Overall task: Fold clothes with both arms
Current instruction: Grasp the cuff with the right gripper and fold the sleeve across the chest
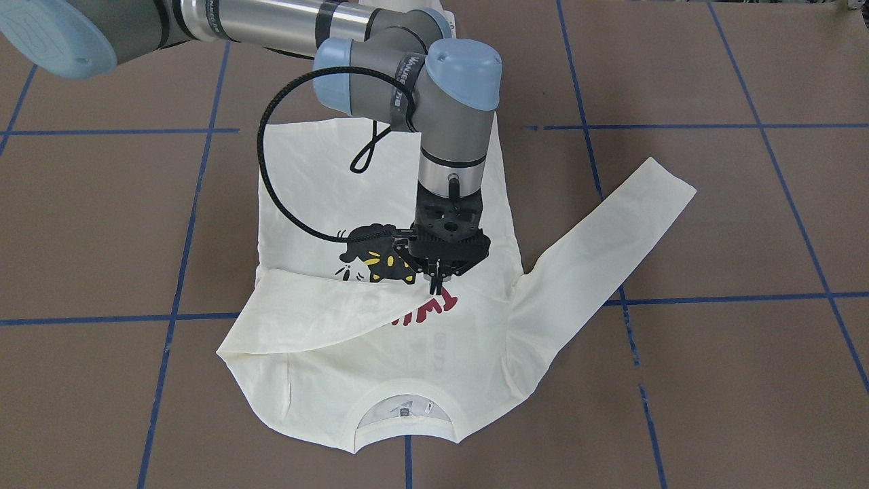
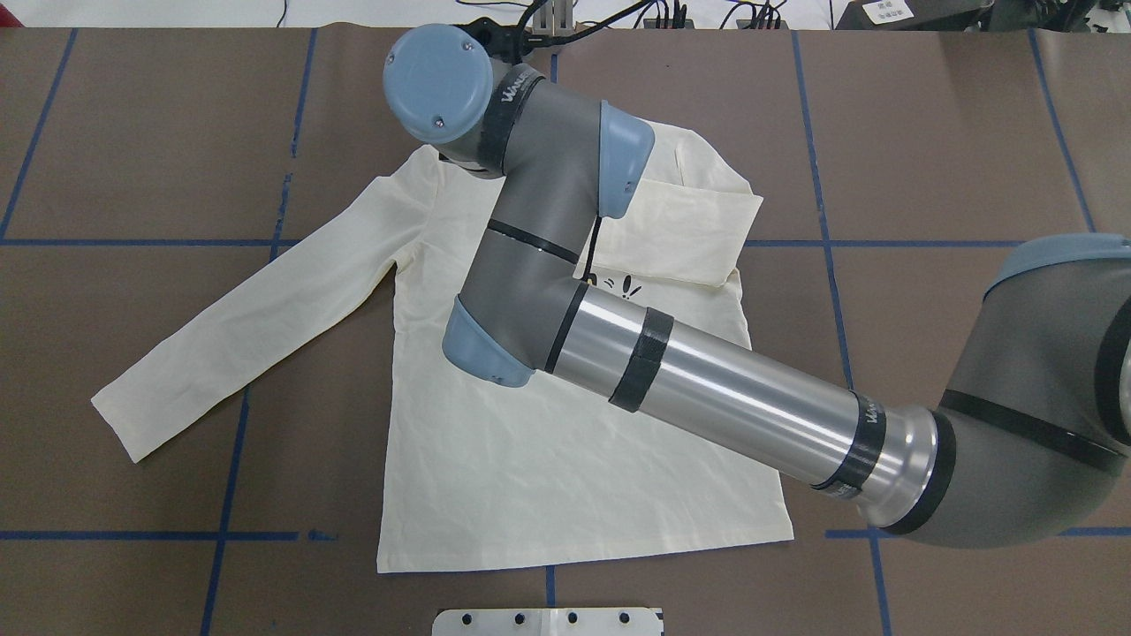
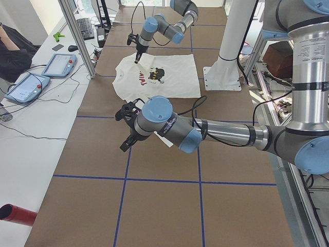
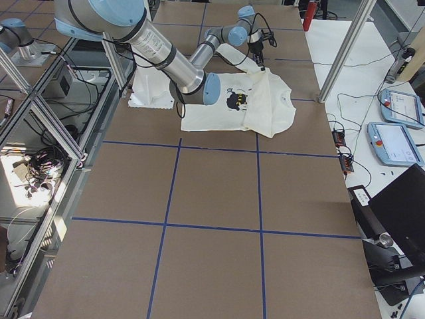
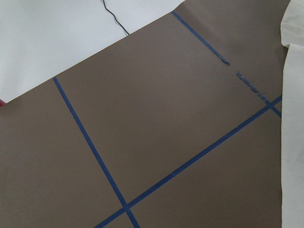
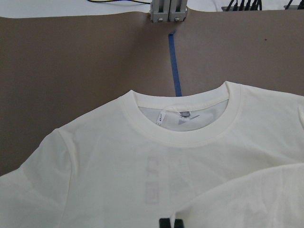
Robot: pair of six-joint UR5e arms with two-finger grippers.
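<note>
**T-shirt flat on the table, one sleeve folded across its chest**

Seen from the table's left end, the left gripper [image 3: 125, 146] hangs nearest, over bare table [image 3: 154, 206] and well apart from the cloth; whether its fingers are spread cannot be told. Beyond it the T-shirt [image 1: 380, 360] lies print-side up. In the front-facing view its collar [image 1: 407, 388] sits at 6 o'clock. The folded sleeve [image 1: 305, 312] crosses the chest from 8 o'clock, and the spread sleeve [image 1: 611, 231] runs toward 2 o'clock. The right gripper [image 1: 436, 288] points down at the folded cuff, fingers [image 1: 434, 278] pressed close together.
</note>
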